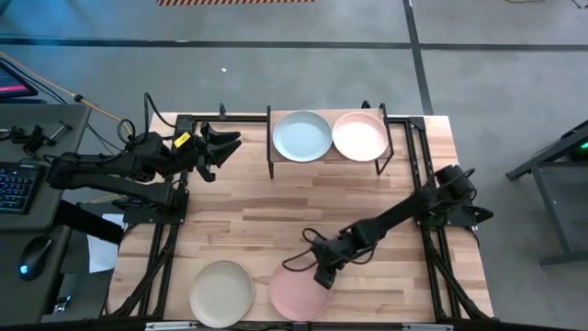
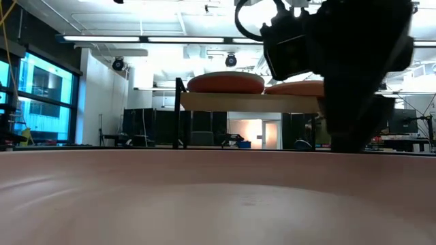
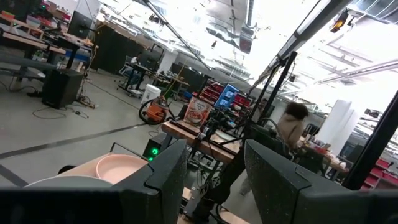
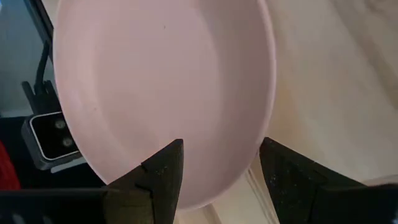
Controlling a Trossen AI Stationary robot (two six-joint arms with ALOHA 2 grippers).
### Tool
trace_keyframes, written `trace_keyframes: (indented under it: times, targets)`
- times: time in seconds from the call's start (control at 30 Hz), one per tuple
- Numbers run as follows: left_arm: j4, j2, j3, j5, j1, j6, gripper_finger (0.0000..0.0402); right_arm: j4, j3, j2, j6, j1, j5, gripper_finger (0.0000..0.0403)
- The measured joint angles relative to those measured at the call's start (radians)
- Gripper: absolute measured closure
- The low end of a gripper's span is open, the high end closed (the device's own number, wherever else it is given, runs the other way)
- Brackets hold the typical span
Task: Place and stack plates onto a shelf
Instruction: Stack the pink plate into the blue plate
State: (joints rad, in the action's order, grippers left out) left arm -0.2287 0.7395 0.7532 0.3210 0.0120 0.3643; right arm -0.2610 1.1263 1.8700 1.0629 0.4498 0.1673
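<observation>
Far left of the light wooden table [image 1: 276, 211], the left end effector [image 1: 223, 144] hangs above the back-left corner, well apart from any plate. Its wrist view shows the dark fingers [image 3: 168, 177] spread with a clear gap and nothing between them, and past them the rim of the pale peach round plate [image 3: 118, 167].

Down at the front edge sits the cream-beige round matte plate [image 1: 221, 292], flat on the table. Just beside it on the right is the pink round shallow plate [image 1: 299, 294], also flat on the table and separated from the cream one by a clear gap.

The right end effector [image 1: 323, 273] sits right at the pink plate's back rim. From its wrist camera the two fingers [image 4: 163, 171] stand wide apart with the plate's edge between them, not closed on it.

At the back, the small rack shelf with a light wood top and thin black legs [image 1: 327, 164] carries the pale blue-grey round plate [image 1: 301, 136] on its left half and the peach plate on its right half, side by side and about touching.
</observation>
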Motion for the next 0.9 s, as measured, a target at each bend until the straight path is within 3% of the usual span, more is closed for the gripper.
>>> trace_keyframes:
  times: [0.17,0.4,0.63,0.9]
  targets:
    - [0.003,0.000,0.000,0.000,0.000,0.000,0.0250,-0.065,0.001,0.023,0.084,0.025,-0.036,0.0231]
    - [0.000,0.000,0.000,0.000,0.000,0.000,0.0250,-0.092,-0.002,0.028,0.095,0.034,-0.055,0.0389]
    - [-0.002,0.000,0.000,0.002,0.000,0.000,0.0250,-0.148,-0.003,-0.024,-0.023,-0.032,-0.027,0.0399]
    - [-0.002,0.000,0.000,0.007,0.000,-0.001,0.0250,-0.619,-0.012,-0.322,-0.281,-0.166,-0.148,0.0402]
